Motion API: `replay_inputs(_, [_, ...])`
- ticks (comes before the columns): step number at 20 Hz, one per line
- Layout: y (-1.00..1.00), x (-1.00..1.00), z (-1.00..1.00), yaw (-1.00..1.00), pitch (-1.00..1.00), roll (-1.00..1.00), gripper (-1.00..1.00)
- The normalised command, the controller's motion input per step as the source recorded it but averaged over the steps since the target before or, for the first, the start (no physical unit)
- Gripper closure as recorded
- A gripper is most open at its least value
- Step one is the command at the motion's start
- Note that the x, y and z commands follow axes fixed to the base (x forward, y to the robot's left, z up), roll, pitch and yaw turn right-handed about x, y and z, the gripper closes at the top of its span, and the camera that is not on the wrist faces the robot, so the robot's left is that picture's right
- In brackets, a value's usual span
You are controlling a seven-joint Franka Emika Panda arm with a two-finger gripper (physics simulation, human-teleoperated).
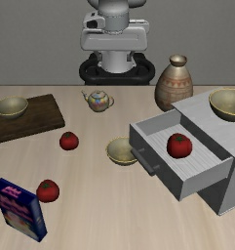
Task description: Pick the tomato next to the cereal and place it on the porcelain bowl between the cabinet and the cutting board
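A red tomato [48, 190] lies on the table just right of the blue cereal box [19, 207], near the front left. A cream porcelain bowl [121, 150] sits between the dark cutting board [31, 122] and the grey cabinet [202, 127], and nothing is in it. A second tomato [69, 141] rests left of that bowl. A third tomato [179, 145] lies inside the cabinet's open drawer [192, 168]. The robot's white arm [113, 29] rises at the back, far from the tomatoes.
Another bowl [10, 106] stands on the cutting board and one more [226, 104] on the cabinet top. A small teapot [98, 100] and a brown vase [175, 83] stand at the back. The pulled-out drawer juts toward the table's front.
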Motion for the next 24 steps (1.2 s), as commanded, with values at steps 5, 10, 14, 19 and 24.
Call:
replay_inputs(5, [0.0,0.0,-1.0,0.0,0.0,0.0,-1.0])
replay_inputs(10, [-0.2,0.0,-0.8,0.0,0.0,0.0,-1.0])
replay_inputs(14, [-1.0,0.0,0.0,0.0,0.0,0.0,-1.0])
replay_inputs(19, [-0.6,0.4,0.0,0.0,0.0,0.0,-1.0])
replay_inputs(24, [0.0,1.0,0.0,0.0,0.0,0.0,-1.0])
